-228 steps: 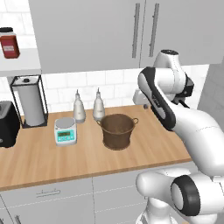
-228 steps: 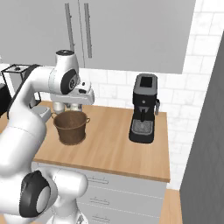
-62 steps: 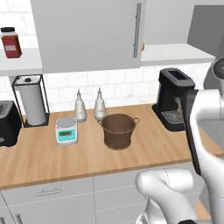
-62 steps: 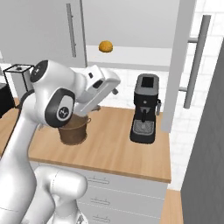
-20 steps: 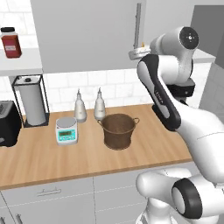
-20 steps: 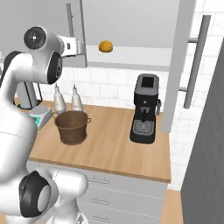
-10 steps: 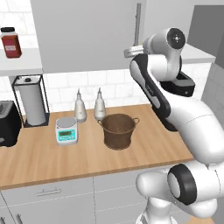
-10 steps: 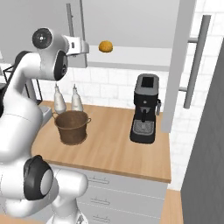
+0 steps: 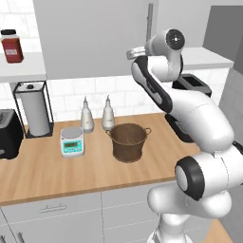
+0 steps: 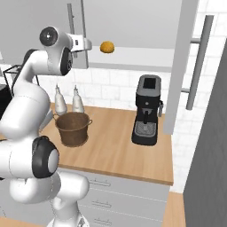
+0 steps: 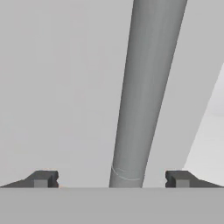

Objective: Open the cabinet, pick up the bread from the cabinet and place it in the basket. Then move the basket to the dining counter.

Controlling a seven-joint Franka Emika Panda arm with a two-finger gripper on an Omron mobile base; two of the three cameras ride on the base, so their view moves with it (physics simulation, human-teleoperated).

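The cabinet [image 9: 95, 38] hangs over the worktop, its left door shut and its right door [image 10: 179, 66] swung wide open. On the open shelf lies the bread [image 10: 107, 47], a small golden lump. My gripper [image 10: 88, 44] is raised to the left door's lower edge [image 9: 130, 51], a little left of the bread. In the hand view my gripper [image 11: 111, 181] is open, with the door's silver bar handle [image 11: 144, 87] standing between the fingertips [image 11: 41, 179], untouched. The brown woven basket [image 9: 128, 141] stands below on the wood worktop [image 9: 47, 175]. The dining counter is out of view.
A black coffee machine [image 10: 147, 111] stands right of the basket, under the open door. Two bottles [image 9: 87, 116], a white scale [image 9: 72, 141], a paper towel holder [image 9: 32, 109] and a toaster [image 9: 9, 133] line the left. A red jar [image 9: 12, 46] sits on a shelf.
The hand has edged in toward the shut left door, bringing the bar handle between its fingers. Basket and bread have not moved.
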